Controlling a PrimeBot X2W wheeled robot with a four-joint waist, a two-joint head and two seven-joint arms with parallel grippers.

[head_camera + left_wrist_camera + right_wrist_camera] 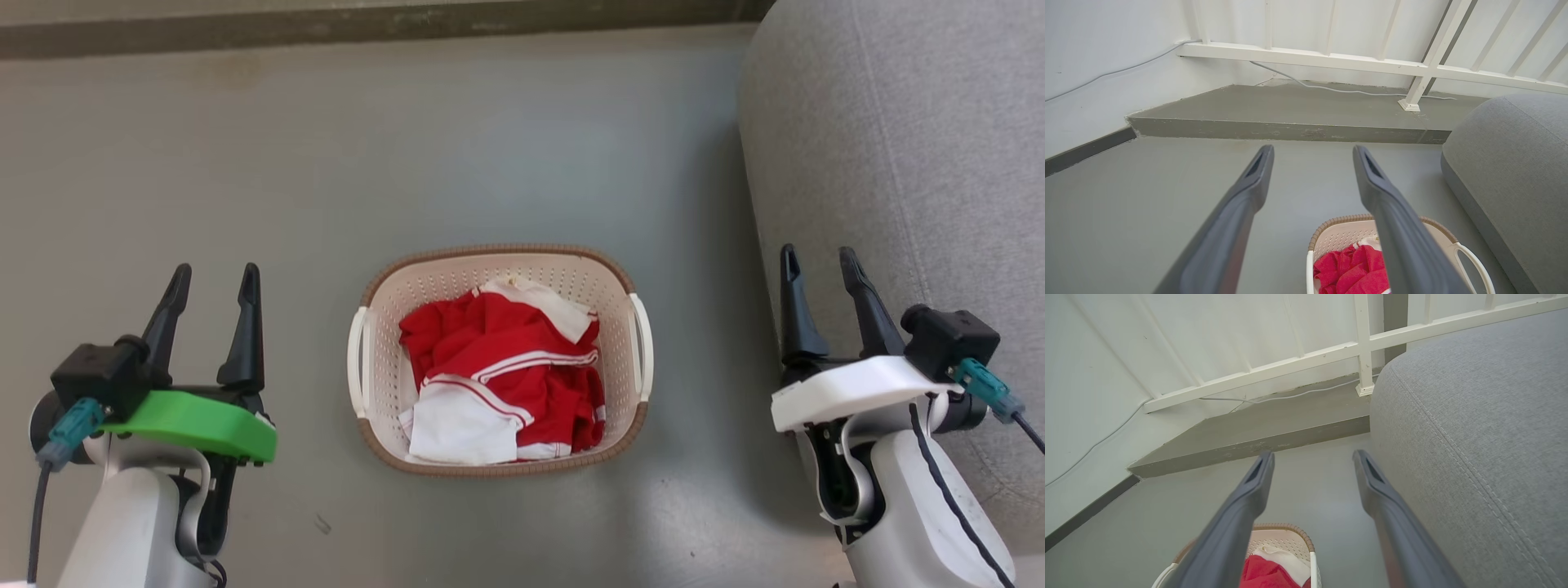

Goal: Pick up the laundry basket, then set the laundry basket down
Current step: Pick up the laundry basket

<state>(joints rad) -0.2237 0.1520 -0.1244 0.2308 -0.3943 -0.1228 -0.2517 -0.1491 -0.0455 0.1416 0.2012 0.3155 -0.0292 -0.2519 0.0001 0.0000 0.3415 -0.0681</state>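
Observation:
The laundry basket (500, 260), cream perforated plastic with a brown woven-look rim and two white side handles, stands on the grey floor in the middle of the head view. Red and white clothes (502, 376) lie in it. My left gripper (214, 282) hangs open at the lower left, well clear of the basket's left handle (357, 361). My right gripper (819, 261) is open at the lower right, apart from the right handle (643, 335). Part of the basket (1339, 237) shows behind the right finger in the left wrist view. In the right wrist view the basket (1290, 543) sits at the bottom.
A large grey upholstered cushion or sofa (898, 147) fills the right side, close behind my right gripper. A raised grey step (1282, 110) with a white railing (1331, 61) and a white cable (1331, 87) runs along the far wall.

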